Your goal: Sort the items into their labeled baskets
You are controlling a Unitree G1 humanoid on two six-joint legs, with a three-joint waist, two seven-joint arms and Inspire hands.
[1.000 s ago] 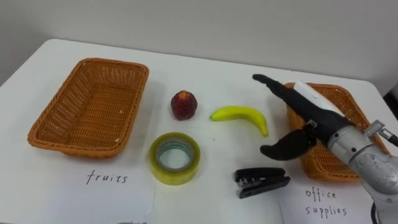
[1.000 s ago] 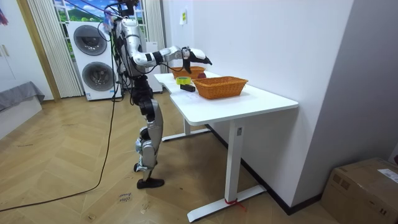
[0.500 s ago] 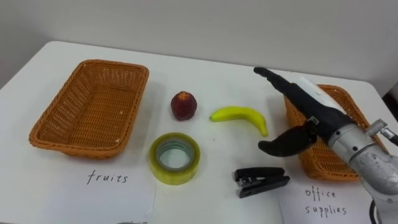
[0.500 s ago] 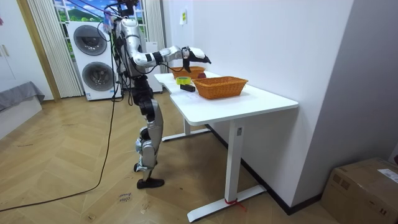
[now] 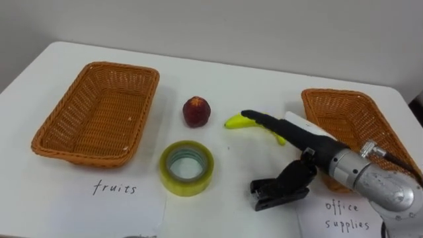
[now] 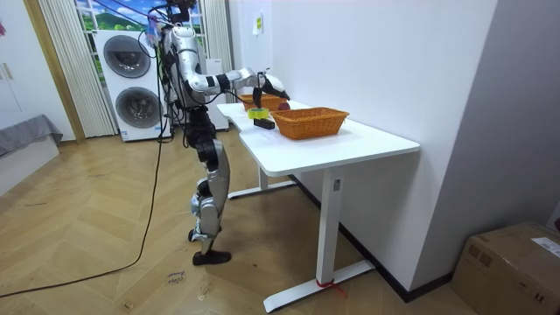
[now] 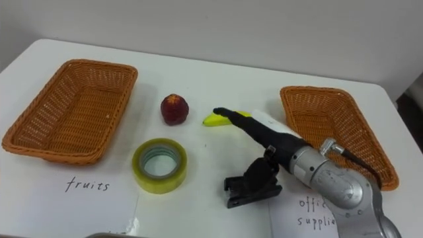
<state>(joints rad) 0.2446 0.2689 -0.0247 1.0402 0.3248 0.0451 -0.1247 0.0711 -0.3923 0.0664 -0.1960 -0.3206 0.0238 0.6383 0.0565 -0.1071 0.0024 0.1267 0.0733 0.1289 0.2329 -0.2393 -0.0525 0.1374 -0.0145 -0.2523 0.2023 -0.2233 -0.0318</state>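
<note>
My right hand [image 5: 305, 141] reaches in from the right, open. Its straight dark fingers lie over the yellow banana [image 5: 233, 121], hiding part of it. Its thumb hangs down at the right end of the black stapler [image 5: 272, 194]; I cannot tell if they touch. A dark red peach [image 5: 197, 111] sits left of the banana. A roll of yellow tape [image 5: 186, 168] lies flat in front of the peach. The wicker fruit basket [image 5: 117, 67] at the left and the office-supplies basket [image 5: 332, 93] at the right hold nothing. In the room view the right hand [image 6: 268, 85] is over the table.
A paper sheet with a handwritten fruits label [image 5: 114, 190] lies before the left basket, and another with an office supplies label [image 5: 344, 215] lies before the right one. The white table [image 5: 264, 79] ends close behind the baskets, near a wall. I stand at the table's long side.
My right hand has swung left and down, from above the office-supplies basket to over the banana and stapler. The objects have stayed where they were.
</note>
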